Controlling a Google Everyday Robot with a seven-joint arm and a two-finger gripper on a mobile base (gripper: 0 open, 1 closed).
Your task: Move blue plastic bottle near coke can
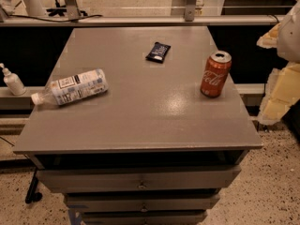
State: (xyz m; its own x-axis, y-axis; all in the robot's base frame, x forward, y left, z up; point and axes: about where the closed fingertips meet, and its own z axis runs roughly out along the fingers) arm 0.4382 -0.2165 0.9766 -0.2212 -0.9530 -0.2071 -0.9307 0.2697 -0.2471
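Tool far right; bottle lies cap leftward.

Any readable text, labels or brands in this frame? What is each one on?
"Coca-Cola": white script on the upright red-orange can with a silver top.
Label of the clear plastic bottle with a white cap, lying on its side: print too small to read.
Flat dark blue packet: pale markings, blurred.
Pale gripper, at the right edge beside the grey table: no text.

Tool (R edge) cut off, blurry.
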